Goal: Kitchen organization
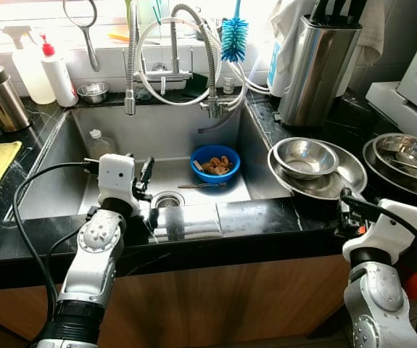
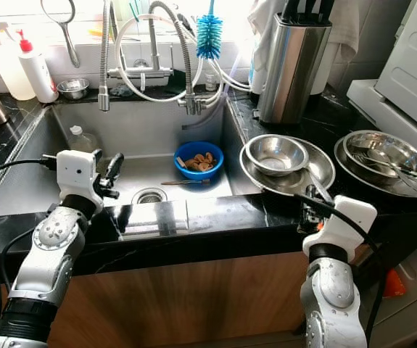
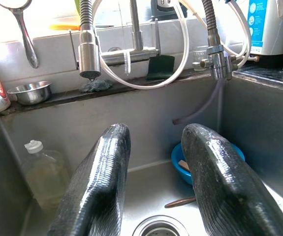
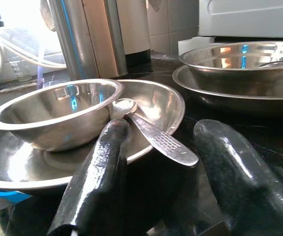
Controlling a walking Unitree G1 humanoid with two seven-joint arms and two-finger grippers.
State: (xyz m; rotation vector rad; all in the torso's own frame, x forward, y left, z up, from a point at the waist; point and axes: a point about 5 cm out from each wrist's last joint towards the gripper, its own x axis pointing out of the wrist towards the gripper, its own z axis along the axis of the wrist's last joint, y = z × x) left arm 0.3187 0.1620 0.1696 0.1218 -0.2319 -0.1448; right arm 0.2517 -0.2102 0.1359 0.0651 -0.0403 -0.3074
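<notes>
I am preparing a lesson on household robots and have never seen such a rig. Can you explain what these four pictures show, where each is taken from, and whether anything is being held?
This is a humanoid robot standing at a kitchen sink. The two wide pictures come from a stereo camera on its head, looking down. The other two come from cameras on its wrists, looking along each gripper's two black fingers.

The left gripper hangs open over the sink, holding nothing. Below it lie a blue bowl with food scraps, a plastic bottle and the drain.

The right gripper is open at the black counter, close to a spoon resting in a wide steel plate that also holds a small steel bowl. More steel bowls sit further right.
</notes>
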